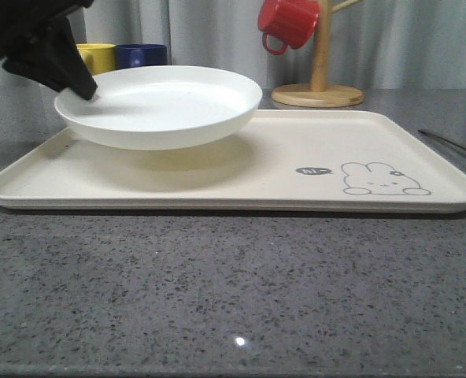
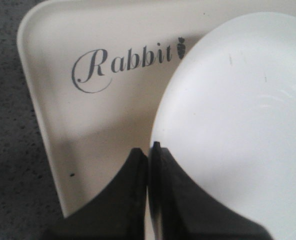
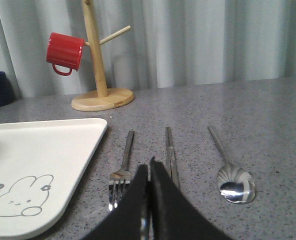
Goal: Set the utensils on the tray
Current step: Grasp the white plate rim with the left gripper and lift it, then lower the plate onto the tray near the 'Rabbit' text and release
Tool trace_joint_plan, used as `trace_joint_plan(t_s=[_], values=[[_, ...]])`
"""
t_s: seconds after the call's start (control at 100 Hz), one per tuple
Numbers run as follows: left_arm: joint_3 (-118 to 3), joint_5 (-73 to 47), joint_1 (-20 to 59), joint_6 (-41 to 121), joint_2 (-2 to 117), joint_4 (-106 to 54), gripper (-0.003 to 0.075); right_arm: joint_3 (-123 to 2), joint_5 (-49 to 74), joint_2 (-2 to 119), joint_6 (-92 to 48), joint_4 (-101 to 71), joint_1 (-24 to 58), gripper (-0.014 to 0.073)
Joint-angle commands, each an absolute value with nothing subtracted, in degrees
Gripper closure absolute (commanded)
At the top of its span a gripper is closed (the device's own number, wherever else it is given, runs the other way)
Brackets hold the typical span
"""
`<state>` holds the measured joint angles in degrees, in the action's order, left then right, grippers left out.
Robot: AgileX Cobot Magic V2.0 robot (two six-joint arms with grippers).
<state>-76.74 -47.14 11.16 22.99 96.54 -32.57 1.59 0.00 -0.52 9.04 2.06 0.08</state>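
Note:
A round white plate (image 1: 170,102) hangs just above the left half of the cream tray (image 1: 296,150), casting a shadow on it. My left gripper (image 1: 87,90) is shut on the plate's left rim; the left wrist view shows its fingers (image 2: 149,150) pinching the plate (image 2: 238,110) edge over the tray (image 2: 88,110) beside the "Rabbit" script. To the right of the tray (image 3: 38,150), the fork (image 3: 122,172), chopsticks (image 3: 169,150) and spoon (image 3: 235,182) lie side by side on the grey table. My right gripper (image 3: 149,167) hovers shut between fork and chopsticks, holding nothing.
A wooden mug tree (image 1: 319,79) with a red mug (image 1: 288,22) stands behind the tray. A yellow mug (image 1: 98,57) and a blue mug (image 1: 142,55) sit behind the plate. The tray's right half with the rabbit drawing (image 1: 382,179) is bare.

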Motion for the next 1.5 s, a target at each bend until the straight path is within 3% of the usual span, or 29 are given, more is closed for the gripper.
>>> trace_joint_plan(t_s=[0.0, 0.56, 0.66, 0.85, 0.92, 1.27, 1.49], values=[[-79.3, -45.0, 12.3, 23.0, 95.9, -35.2, 0.0738, 0.5, -4.6, -1.9, 8.5, 2.1, -0.2, 0.0662], [-79.6, -45.2, 12.4, 23.0, 99.2, -34.3, 0.0723, 0.5, -4.6, -1.9, 8.5, 2.1, -0.2, 0.0662], [-79.6, -45.2, 12.4, 23.0, 99.2, -34.3, 0.0634, 0.5, -4.6, -1.9, 8.5, 2.1, -0.2, 0.0662], [-79.6, -45.3, 12.4, 23.0, 99.2, -34.2, 0.0381, 0.5, -4.6, -1.9, 8.5, 2.1, -0.2, 0.0662], [-79.6, -45.3, 12.4, 23.0, 99.2, -34.2, 0.0339, 0.5, -4.6, -1.9, 8.5, 2.1, -0.2, 0.0662], [-79.3, -41.9, 9.5, 23.0, 90.8, -32.7, 0.0339, 0.5, -4.6, -1.9, 8.5, 2.1, -0.2, 0.0662], [-70.2, -33.7, 6.3, 23.0, 78.1, -29.8, 0.0341, 0.5, -4.6, -1.9, 8.5, 2.1, -0.2, 0.0662]])
